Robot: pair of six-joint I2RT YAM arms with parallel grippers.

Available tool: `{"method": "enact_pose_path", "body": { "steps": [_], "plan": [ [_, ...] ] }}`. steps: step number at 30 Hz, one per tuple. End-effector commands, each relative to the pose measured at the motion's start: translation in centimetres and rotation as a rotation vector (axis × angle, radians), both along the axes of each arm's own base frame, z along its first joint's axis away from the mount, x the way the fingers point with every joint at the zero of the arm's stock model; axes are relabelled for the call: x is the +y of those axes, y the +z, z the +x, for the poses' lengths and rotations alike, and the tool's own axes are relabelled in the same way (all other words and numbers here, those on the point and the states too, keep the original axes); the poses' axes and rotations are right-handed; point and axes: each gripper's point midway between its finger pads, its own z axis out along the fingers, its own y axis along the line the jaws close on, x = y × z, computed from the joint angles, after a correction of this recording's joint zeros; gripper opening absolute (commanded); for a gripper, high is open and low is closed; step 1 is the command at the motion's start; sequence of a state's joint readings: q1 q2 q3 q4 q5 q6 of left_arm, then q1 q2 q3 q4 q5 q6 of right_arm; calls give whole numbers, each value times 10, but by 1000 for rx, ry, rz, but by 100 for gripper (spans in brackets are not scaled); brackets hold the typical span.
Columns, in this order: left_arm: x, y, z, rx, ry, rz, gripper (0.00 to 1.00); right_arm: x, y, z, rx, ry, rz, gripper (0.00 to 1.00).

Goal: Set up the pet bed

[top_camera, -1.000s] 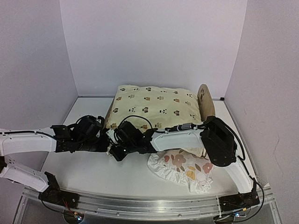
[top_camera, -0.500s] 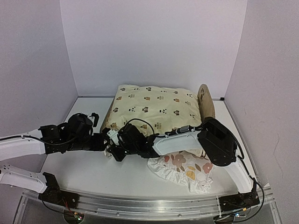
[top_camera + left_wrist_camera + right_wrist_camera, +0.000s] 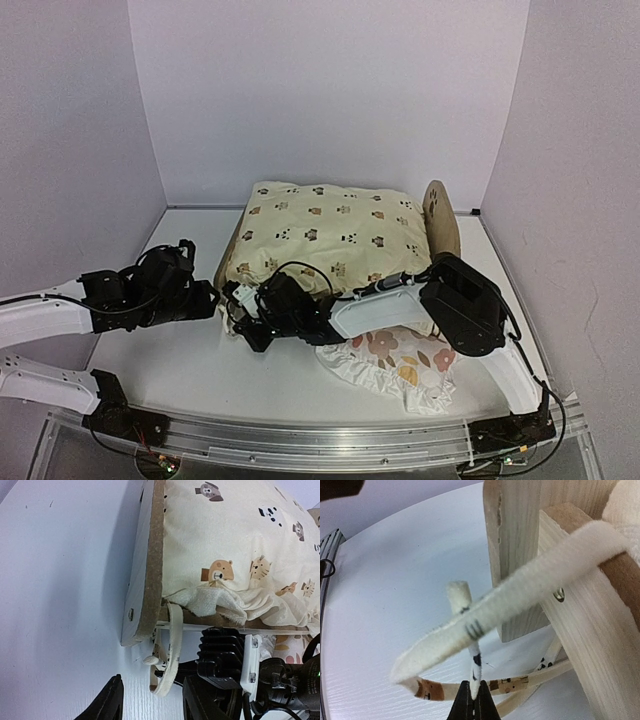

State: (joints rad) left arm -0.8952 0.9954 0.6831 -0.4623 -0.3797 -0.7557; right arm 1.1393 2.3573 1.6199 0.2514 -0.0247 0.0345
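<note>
The left gripper (image 3: 154, 692) hangs open and empty over the counter (image 3: 60, 580), just beside the footboard corner of the pet bed (image 3: 147, 555). The right gripper (image 3: 472, 702) is pinched closed on a thin printed tie (image 3: 476, 662) below that corner. The bed stands toward the counter's back, cream cushion (image 3: 330, 225) on top.

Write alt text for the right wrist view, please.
Shut jaws at the bottom edge pinch a thin printed tie over the white table. A fuzzy cream strap crosses in front of it, running to the light-wood bed frame at right.
</note>
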Motion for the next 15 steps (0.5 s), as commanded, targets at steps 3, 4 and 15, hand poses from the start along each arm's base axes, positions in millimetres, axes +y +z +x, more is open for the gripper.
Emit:
{"method": "enact_pose_path", "body": {
  "steps": [3,4,15],
  "plan": [
    [6,-4,12,-3,43,-43,36,10,32,-1,-20,19,94,0],
    [6,-5,14,-2,40,-53,35,10,33,-1,-21,22,98,0],
    [-6,-2,28,-11,-42,-163,31,9,39,-3,-30,29,109,0]
  ]
}}
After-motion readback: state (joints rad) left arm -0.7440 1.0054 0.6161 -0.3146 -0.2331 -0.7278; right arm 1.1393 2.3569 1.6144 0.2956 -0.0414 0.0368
